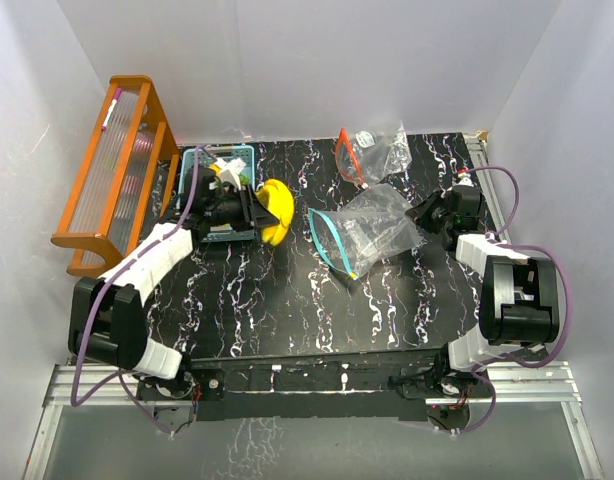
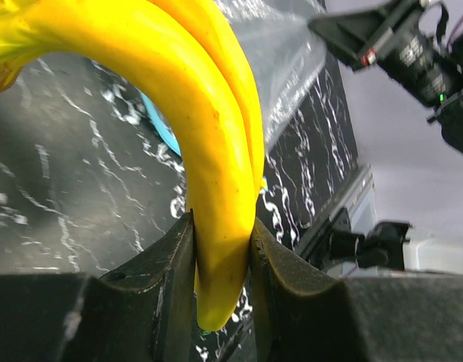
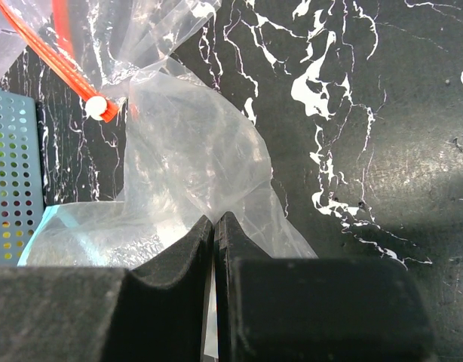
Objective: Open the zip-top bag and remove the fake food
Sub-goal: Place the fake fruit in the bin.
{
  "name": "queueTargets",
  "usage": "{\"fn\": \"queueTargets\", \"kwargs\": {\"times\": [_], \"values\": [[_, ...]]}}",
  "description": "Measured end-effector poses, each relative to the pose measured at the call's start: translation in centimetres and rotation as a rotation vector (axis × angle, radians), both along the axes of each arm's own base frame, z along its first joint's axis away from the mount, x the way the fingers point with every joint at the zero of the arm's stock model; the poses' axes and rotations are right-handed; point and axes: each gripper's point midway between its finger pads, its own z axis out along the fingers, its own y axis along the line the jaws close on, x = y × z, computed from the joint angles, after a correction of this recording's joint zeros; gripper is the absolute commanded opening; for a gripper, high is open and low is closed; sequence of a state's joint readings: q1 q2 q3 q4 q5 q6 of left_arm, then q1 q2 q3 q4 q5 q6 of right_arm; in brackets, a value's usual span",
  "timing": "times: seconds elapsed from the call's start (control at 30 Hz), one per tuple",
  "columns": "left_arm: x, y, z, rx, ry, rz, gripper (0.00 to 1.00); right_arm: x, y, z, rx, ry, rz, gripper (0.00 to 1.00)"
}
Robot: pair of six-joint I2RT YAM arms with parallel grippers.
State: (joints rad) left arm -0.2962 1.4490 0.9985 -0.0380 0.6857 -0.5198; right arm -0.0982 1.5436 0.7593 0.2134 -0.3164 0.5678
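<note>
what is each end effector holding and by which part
Left end effector: the yellow bananas, pinched near one end. Right end effector: the clear bag, pinched at the end away from its blue zip.

Robot lab test cell, not home or kitchen. Plain white panel walls (image 1: 337,60) box in counter (image 1: 287,310) on three sides. Counter is black marbled sheet, with aluminium extrusion rail (image 1: 552,385) along near edge and more rail down right edge. My left arm (image 1: 152,255) and right arm (image 1: 517,290) bolted at near edge, purple cables (image 1: 566,310) looping loose. Props, not groceries: glossy plastic bananas (image 2: 209,136) pinched in my left pincer (image 2: 222,256). Orange wooden rack (image 1: 117,170) at left edge.
</note>
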Motion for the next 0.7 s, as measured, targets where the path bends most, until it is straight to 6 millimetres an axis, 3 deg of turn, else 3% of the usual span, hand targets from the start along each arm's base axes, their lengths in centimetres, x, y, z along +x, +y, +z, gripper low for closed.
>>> {"fn": "queueTargets", "kwargs": {"times": [0.13,0.27,0.33,0.53,0.7], "values": [[2.7,2.4,0.8,0.005,-0.020,0.092,0.00,-0.1,0.3,0.1,0.010,-0.001,0.013,0.07],[7.7,4.4,3.0,0.018,-0.098,0.193,0.00,-0.1,0.7,0.2,0.027,-0.010,0.031,0.08],[9.5,5.9,3.2,0.031,-0.124,0.261,0.00,-0.1,1.0,0.3,0.037,-0.023,0.045,0.08],[13.7,10.0,-0.3,0.165,-0.098,0.459,0.00,-0.1,1.4,-0.8,0.054,-0.010,0.067,0.08],[16.5,11.7,-2.4,0.273,-0.080,0.520,0.05,-0.1,1.5,-1.1,0.056,-0.005,0.072,0.08]]}}
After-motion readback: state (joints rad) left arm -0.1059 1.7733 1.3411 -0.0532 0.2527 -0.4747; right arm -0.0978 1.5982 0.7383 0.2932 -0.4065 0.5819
